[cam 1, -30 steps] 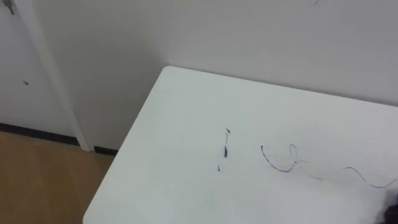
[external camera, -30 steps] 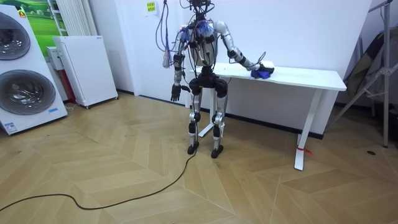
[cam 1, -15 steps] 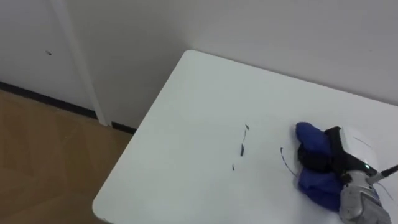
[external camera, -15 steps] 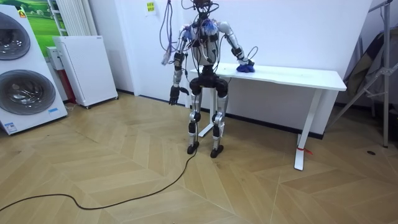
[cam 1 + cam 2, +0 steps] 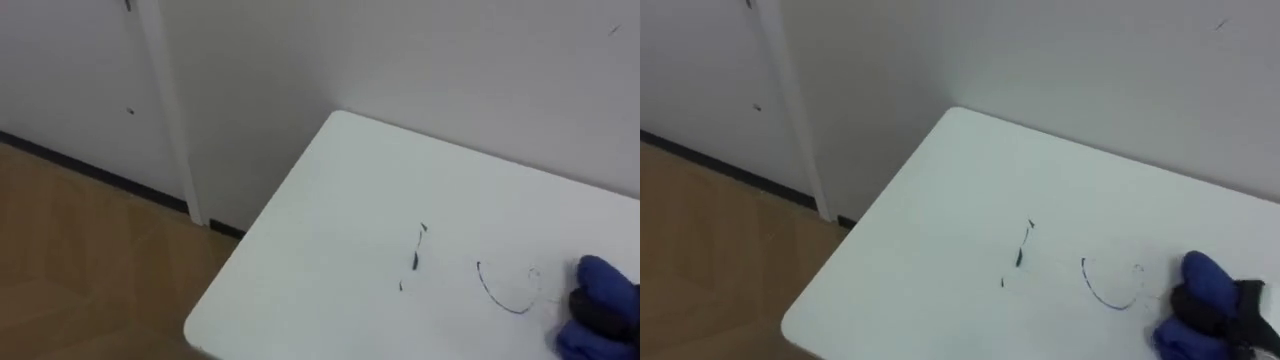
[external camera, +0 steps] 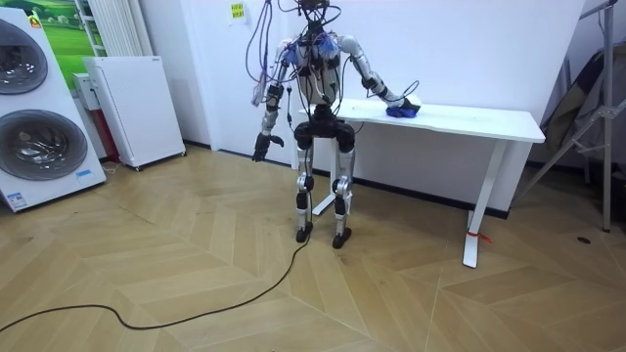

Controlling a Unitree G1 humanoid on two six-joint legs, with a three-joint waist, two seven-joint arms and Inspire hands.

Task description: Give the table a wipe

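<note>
While right hand [image 5: 1230, 305] grips crumpled blue cloth [image 5: 1200, 272], fingers curled into it, wiping step is on: cloth down on white rectangular bench [image 5: 940, 230]. Just beside cloth, curved dark pen loop [image 5: 1105, 290]; further left, short dark pen stroke [image 5: 1021, 250]; loop partly wiped, stroke unwiped. Next call, by my read: sweep left across both, pressing flat. Idle at side: left hand [image 6: 260, 147].

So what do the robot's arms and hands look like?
Its left arm and right arm are slim and silvery with dark joints. The left hand looks black. The right hand has dark fingers and a pale grey back.
</note>
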